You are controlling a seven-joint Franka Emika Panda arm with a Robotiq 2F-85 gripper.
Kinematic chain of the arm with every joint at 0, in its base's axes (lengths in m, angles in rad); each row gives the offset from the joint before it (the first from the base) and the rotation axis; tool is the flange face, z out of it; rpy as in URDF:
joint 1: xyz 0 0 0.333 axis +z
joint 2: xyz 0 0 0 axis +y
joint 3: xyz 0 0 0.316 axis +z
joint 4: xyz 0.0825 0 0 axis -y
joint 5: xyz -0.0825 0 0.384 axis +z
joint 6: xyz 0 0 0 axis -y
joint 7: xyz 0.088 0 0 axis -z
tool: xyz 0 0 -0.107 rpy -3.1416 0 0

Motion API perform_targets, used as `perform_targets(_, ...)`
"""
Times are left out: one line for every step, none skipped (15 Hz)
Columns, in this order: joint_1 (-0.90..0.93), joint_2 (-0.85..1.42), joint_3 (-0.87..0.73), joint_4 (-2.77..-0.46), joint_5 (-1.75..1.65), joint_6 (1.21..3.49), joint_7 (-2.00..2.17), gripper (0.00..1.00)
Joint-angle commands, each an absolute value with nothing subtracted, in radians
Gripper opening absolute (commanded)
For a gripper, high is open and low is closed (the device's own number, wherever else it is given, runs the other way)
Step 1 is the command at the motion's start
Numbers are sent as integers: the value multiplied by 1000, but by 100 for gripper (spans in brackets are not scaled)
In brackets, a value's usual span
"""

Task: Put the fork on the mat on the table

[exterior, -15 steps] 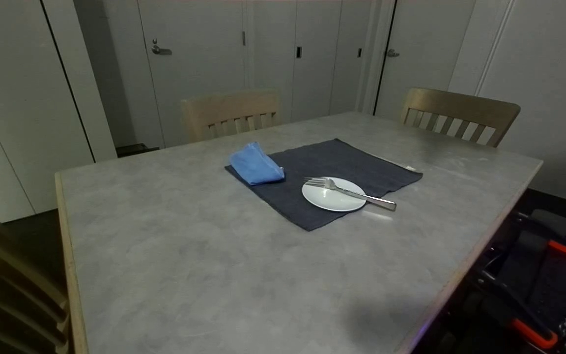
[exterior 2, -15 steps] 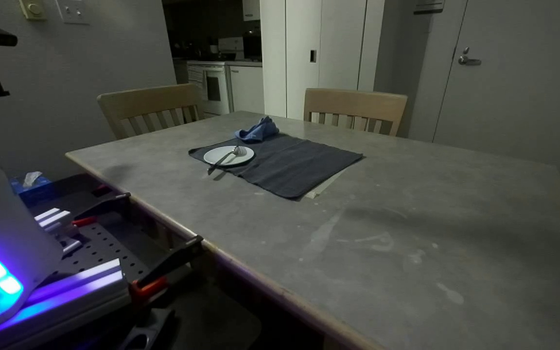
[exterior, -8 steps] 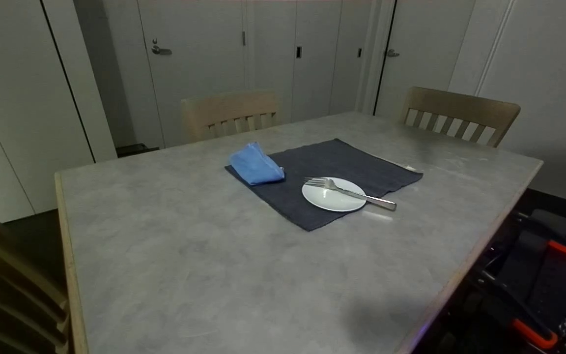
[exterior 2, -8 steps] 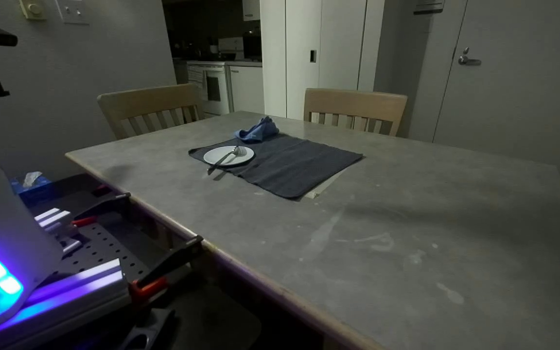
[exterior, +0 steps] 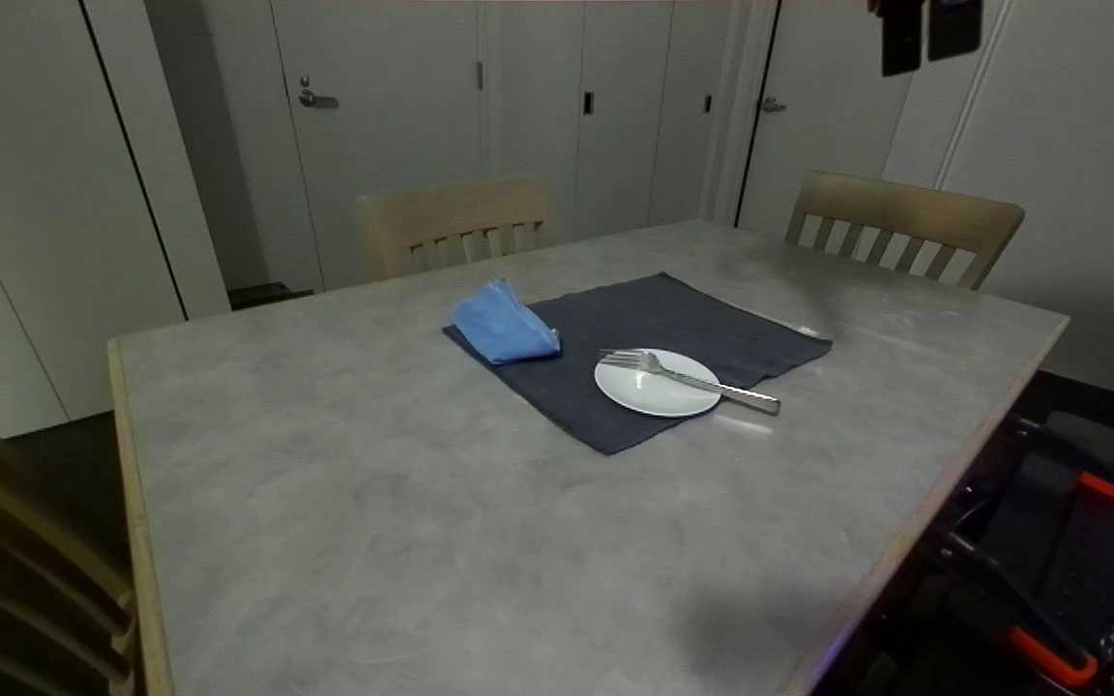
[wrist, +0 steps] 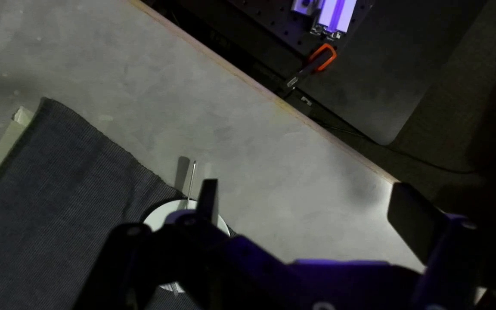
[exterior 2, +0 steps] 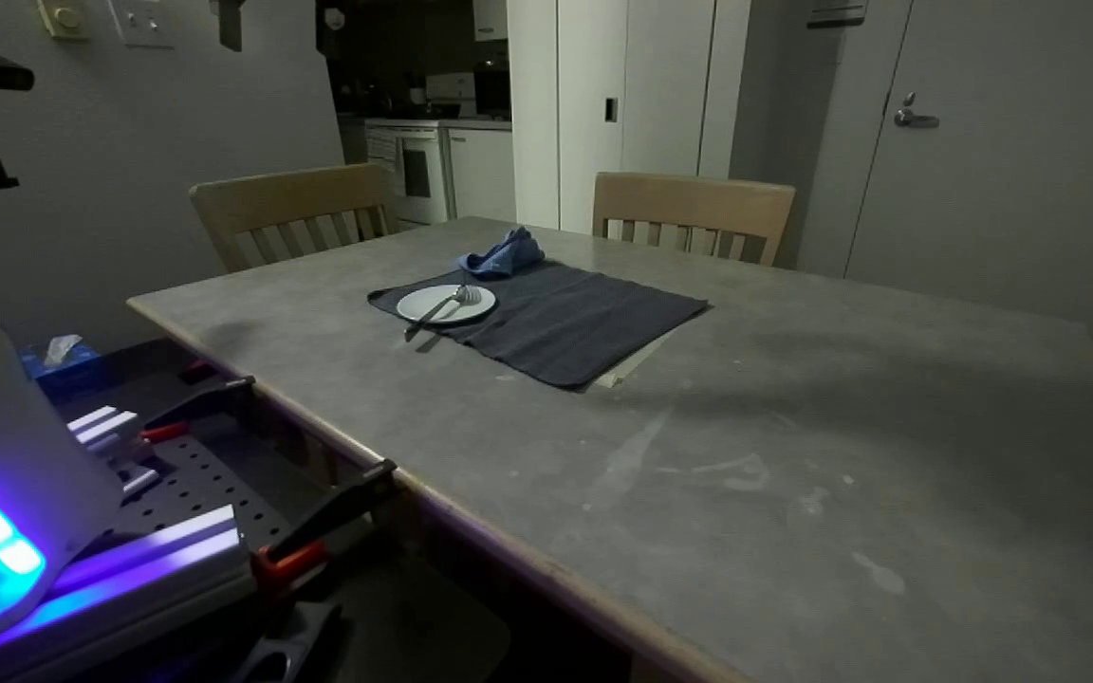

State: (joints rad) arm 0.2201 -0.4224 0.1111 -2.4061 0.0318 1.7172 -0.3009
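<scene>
- Entering both exterior views at the top since the earlier frame: the end effector (exterior: 926, 58), jaws spread wide, holding nothing.
- One fork (exterior: 702, 382), one white plate (exterior: 644, 394), one dark mat (exterior: 634, 309), one blue cloth (exterior: 502, 326).
- The fork lies across the plate, handle reaching past the mat over the table (exterior: 402, 483), well below the end effector.

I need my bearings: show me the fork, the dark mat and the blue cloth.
Fork (exterior: 704, 382): in an exterior view, on its handle.
Dark mat (wrist: 67, 189): in the wrist view, on its bare ribbed fabric.
Blue cloth (exterior 2: 507, 256): in an exterior view, on its crumpled middle.
</scene>
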Motion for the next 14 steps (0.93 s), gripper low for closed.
perform_targets(220, -420, 112, -2404, 32, 1714, -300, 100)
perform_targets(220, -423, 112, -2404, 32, 1714, -299, 100)
perform_targets(221, -428, 112, -2405, 32, 1716, -299, 100)
perform_targets(222, -431, 113, -2405, 32, 1716, -298, 100)
perform_targets(222, -432, 112, -2405, 32, 1716, -298, 100)
perform_targets(222, -433, 112, -2405, 32, 1716, -298, 100)
perform_targets(224, -438, 115, -2413, 30, 1733, -299, 100)
perform_targets(225, -442, 114, -2423, 29, 1743, -305, 100)
perform_targets(230, -455, 108, -2439, 31, 1771, -330, 100)
perform_targets(233, -469, 105, -2461, 33, 1801, -345, 100)
perform_targets(235, -478, 103, -2476, 36, 1824, -355, 100)
perform_targets(237, -493, 100, -2502, 40, 1858, -366, 100)
perform_targets(239, -502, 95, -2518, 42, 1884, -376, 100)
perform_targets(238, -508, 86, -2532, 43, 1913, -393, 100)
